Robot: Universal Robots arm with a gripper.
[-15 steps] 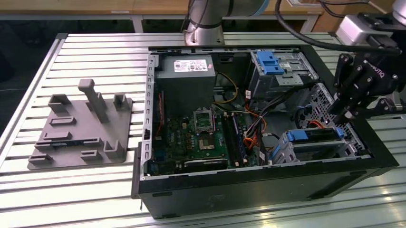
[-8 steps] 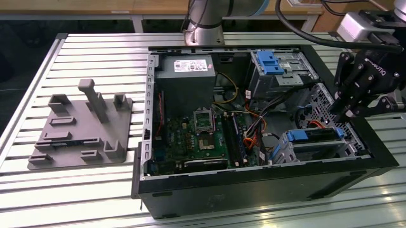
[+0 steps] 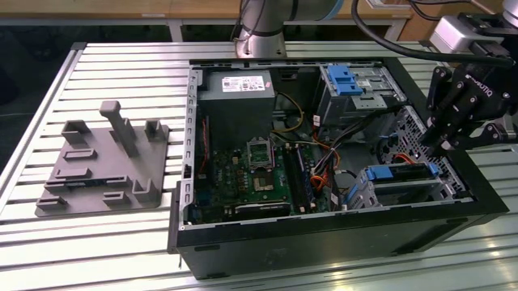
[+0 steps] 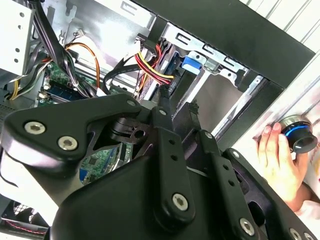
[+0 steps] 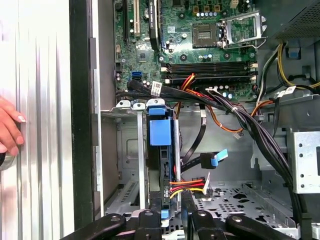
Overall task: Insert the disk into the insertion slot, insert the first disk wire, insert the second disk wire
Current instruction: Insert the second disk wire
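Observation:
The disk (image 3: 402, 172), silver-grey in a bright blue carrier, sits inside the insertion slot (image 3: 409, 193), a small grey metal cage at the case's corner on the exterior view's right. In the first wrist view the disk (image 5: 160, 132) shows edge-on in the slot (image 5: 127, 150). My gripper (image 3: 447, 145) hangs just above the disk's end. Its fingers (image 5: 152, 202) are part open near the black plug of a red, yellow and black disk wire (image 5: 187, 186) right at the disk's rear edge. A second black wire with a blue plug (image 5: 216, 158) hangs loose beside it.
The open black computer case (image 3: 324, 236) lies on a slatted metal table (image 3: 121, 73). Inside are the motherboard (image 3: 251, 176), a power supply (image 3: 239, 85) and a taller bay with a blue latch (image 3: 348, 79). A grey fixture (image 3: 101, 163) lies to the exterior view's left. A hand (image 4: 277, 160) rests outside the case.

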